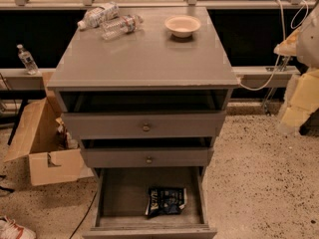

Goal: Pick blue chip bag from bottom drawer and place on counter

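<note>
The blue chip bag (166,201) lies crinkled on the floor of the open bottom drawer (122,193), right of the middle and near the front. The counter (144,59) is the glossy grey cabinet top above it. My gripper (295,106) is a pale shape at the right edge of the camera view, higher than the top drawer. It is off to the right of the cabinet, well above the bag and apart from it.
Two plastic water bottles (110,21) lie at the counter's back left and a cream bowl (182,26) stands at its back right. The two upper drawers (145,127) with brass knobs stand partly open. An open cardboard box (42,143) sits on the floor at left. White cables (279,54) hang at right.
</note>
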